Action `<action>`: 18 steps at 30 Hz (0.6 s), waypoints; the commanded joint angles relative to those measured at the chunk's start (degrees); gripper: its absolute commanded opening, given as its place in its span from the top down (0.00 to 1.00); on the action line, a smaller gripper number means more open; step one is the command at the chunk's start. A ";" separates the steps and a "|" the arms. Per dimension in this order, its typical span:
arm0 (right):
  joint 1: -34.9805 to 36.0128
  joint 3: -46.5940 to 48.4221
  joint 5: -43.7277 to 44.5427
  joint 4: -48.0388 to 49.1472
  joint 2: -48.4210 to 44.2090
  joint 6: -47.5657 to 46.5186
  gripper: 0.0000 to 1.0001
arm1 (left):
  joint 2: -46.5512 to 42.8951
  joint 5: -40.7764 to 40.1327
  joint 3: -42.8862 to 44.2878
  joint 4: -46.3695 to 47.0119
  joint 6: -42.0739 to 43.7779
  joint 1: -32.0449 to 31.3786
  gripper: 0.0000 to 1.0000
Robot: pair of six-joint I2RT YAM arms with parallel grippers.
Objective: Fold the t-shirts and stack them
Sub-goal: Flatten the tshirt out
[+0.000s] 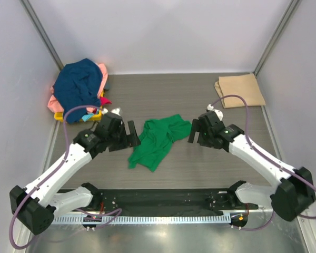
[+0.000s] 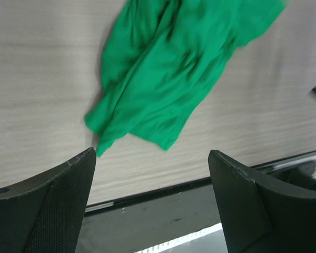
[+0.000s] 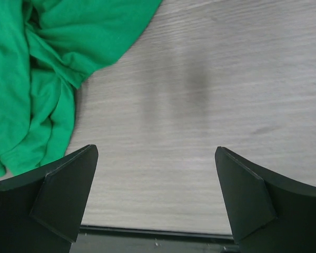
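From my remote station I see a bright green t-shirt (image 1: 157,141) lying crumpled in the middle of the bench (image 1: 200,168), between the two arms. The left tool (image 1: 127,138) hangs just beside the shirt's left edge with its fingers spread wide and nothing between them. The right tool (image 1: 196,133) faces it from the other side, likewise spread and empty. In the left wrist view the green t-shirt (image 2: 168,68) lies bunched in folds ahead of the left tool (image 2: 152,155), with bare bench showing between cloth and fingertips. In the right wrist view the green t-shirt (image 3: 37,68) fills the upper left corner, close to one finger of the right tool (image 3: 157,153). I cannot tell whether they touch. At the far right corner of the bench a tan t-shirt (image 1: 240,90) lies flat and folded. At the far left corner sits a loose heap (image 1: 79,92) of cloth, a navy t-shirt (image 1: 79,81) on top, with pink and yellow showing at its edges.
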 commanded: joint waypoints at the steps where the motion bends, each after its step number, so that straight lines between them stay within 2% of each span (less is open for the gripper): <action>1: -1.02 1.85 -1.24 9.32 6.10 -1.67 0.01 | -1.99 -0.54 -7.84 8.20 -4.01 -2.99 0.11; 6: -7.00 3.35 -7.12 17.76 15.61 -1.67 0.11 | 0.36 -1.95 -11.64 15.51 -4.90 -5.19 0.09; 13: -12.19 6.07 -10.21 23.65 26.34 -3.16 0.14 | 14.58 -6.60 -1.63 17.45 -0.77 -9.58 0.13; 17: -13.86 7.92 -11.08 26.20 31.00 -3.78 0.18 | 24.24 -10.11 8.45 17.45 2.39 -12.30 0.13; 18: -14.13 8.18 -11.18 26.55 32.83 -3.87 0.19 | 26.28 -10.73 10.23 17.28 3.96 -12.66 0.16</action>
